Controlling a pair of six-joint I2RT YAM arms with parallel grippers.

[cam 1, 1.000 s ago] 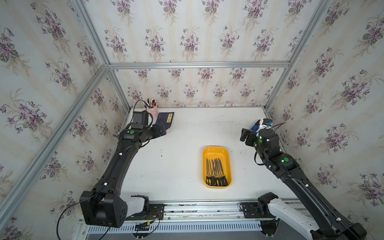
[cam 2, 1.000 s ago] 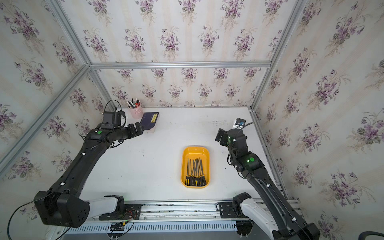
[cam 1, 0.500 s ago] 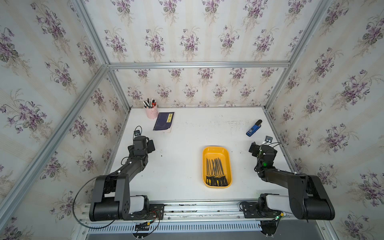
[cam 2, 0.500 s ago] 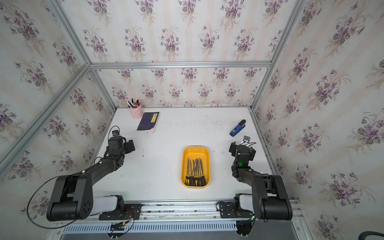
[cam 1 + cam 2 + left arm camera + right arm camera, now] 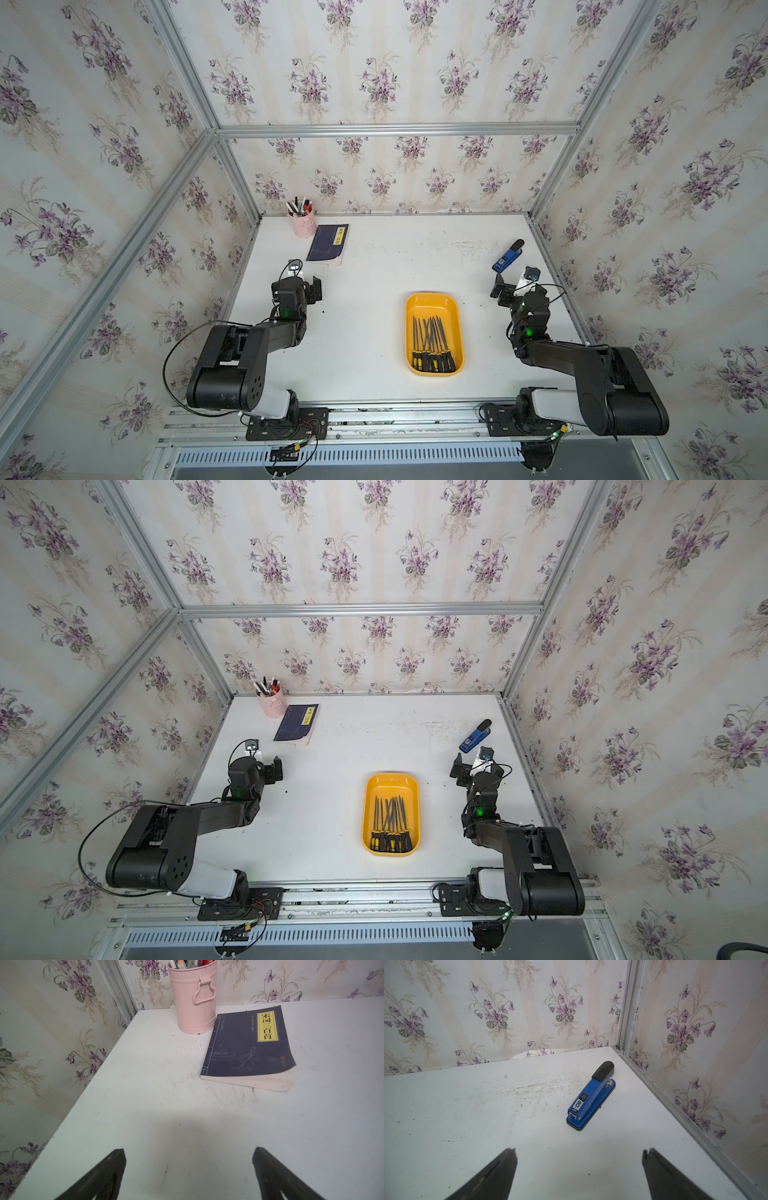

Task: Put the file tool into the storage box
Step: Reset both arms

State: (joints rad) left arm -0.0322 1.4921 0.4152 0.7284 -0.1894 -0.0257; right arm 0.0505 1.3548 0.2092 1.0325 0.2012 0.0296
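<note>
The yellow storage box [image 5: 432, 305] [image 5: 390, 785] lies right of the table's middle in both top views. Several file tools [image 5: 432, 345] [image 5: 390, 825] with black and yellow handles lie lengthwise inside it. My left gripper [image 5: 306, 287] [image 5: 189, 1150] rests low at the table's left side, open, with only bare table between its fingers. My right gripper [image 5: 509, 286] [image 5: 579, 1150] rests low to the right of the box, open and empty. Both arms are folded back. Neither wrist view shows the box or the files.
At the back left stands a pink pen cup [image 5: 302, 222] [image 5: 194, 1001], with a dark blue book [image 5: 328, 244] [image 5: 247, 1047] beside it. Just beyond my right gripper a blue stapler [image 5: 508, 256] [image 5: 591, 1097] lies near the right wall. Papered walls enclose three sides.
Both arms have drawn back from the far corners and folded down low at the table's sides. The grippers stayed open. The box and files have not moved.
</note>
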